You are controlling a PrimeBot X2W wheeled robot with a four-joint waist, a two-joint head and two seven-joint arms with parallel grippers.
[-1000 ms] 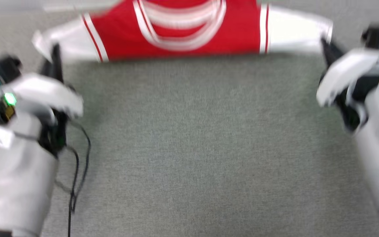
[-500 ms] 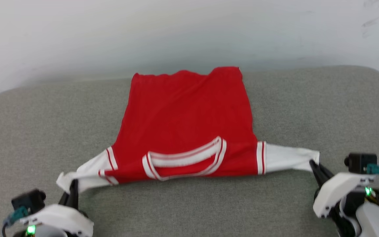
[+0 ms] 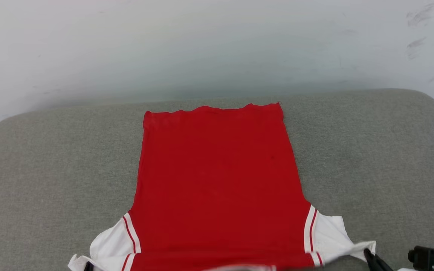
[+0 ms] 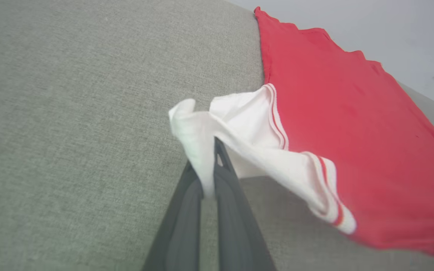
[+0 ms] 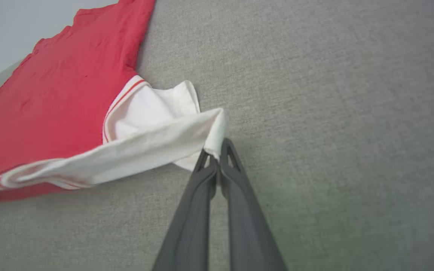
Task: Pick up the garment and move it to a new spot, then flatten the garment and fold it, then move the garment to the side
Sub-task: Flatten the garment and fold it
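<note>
A bare indoor room, plainly kept: a broad grey woven-fabric surface (image 3: 371, 150) with rounded corners, cushioned like a sofa seat or bed, stretches ahead of the right tool (image 3: 369, 256) to a plain pale wall (image 3: 217, 45) smudged with dark scuff marks (image 3: 420, 17). Whether home or lab cannot be told.

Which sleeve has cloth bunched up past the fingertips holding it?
The left sleeve: its white cloth curls beyond the left gripper. The right gripper pinches only the right sleeve at its very edge.
</note>
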